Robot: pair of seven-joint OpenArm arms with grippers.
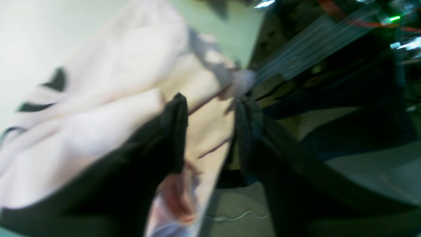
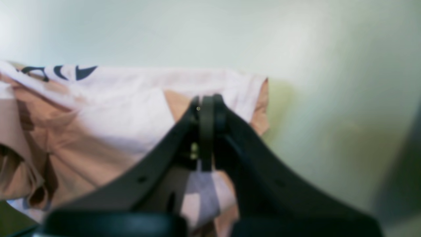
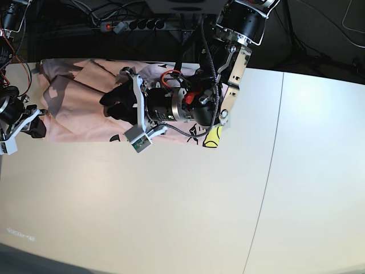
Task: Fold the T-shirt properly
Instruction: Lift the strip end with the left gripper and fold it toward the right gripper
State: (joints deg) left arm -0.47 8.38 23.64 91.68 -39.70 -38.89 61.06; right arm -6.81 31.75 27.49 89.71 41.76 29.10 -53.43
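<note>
The left end effector (image 1: 210, 131) stood with its fingers apart in the left wrist view, pink cloth of the T-shirt (image 1: 108, 108) showing in the gap between them. That picture was blurred, so whether either finger pressed the cloth could not be told. The shirt spread from the gap toward the upper left, with bits of black lettering at its far edge.

The right end effector (image 2: 207, 108) was clenched in the right wrist view, its fingertips together over the shirt's edge; a strip of pink cloth hung behind and below the closed tips, but the blur hid whether a fold was pinched. Only this view showed the shirt's corner ending just right of the tips, with bare pale surface (image 2: 329, 65) beyond, and a darker pink underside among the folds on the left.

The base view alone gave the layout. The shirt (image 3: 80, 105) lay rumpled at the surface's (image 3: 171, 217) far left edge. The left end effector (image 3: 117, 103) reached over its middle, while the right end effector (image 3: 34, 127) sat at its left border. Cables and a power strip (image 3: 134, 24) ran behind the surface.
</note>
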